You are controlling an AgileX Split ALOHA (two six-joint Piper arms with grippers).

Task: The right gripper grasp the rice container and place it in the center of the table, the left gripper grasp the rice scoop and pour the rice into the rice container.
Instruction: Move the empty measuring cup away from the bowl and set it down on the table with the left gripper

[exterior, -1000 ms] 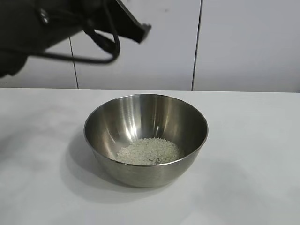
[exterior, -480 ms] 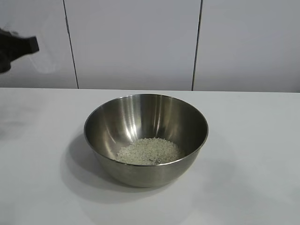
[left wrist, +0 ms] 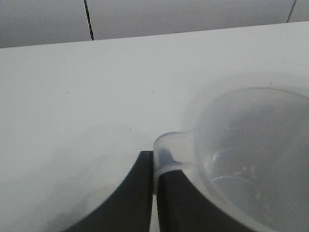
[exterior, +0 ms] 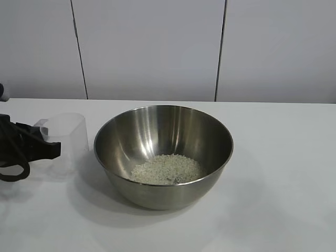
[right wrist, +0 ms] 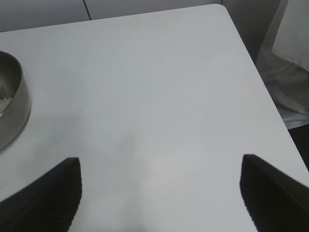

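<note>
The steel rice container point(exterior: 164, 153) stands in the middle of the white table point(exterior: 283, 173) with a pale heap of rice point(exterior: 166, 169) in its bottom. My left gripper point(exterior: 52, 149) is low at the left edge of the exterior view, shut on the handle of the clear plastic rice scoop point(exterior: 67, 135). The scoop stands upright just left of the bowl and looks empty. In the left wrist view my two fingers point(left wrist: 155, 166) pinch the scoop's handle tab point(left wrist: 170, 152). My right gripper point(right wrist: 161, 166) is open and empty over bare table, with the bowl's rim point(right wrist: 12, 104) off to one side.
A white panelled wall point(exterior: 157, 47) runs behind the table. In the right wrist view the table's rounded corner point(right wrist: 219, 8) and side edge show, with white cloth point(right wrist: 292, 63) beyond the edge.
My left arm has come down from high above the bowl to the left. It now holds the scoop low beside the bowl. The bowl and rice have not moved.
</note>
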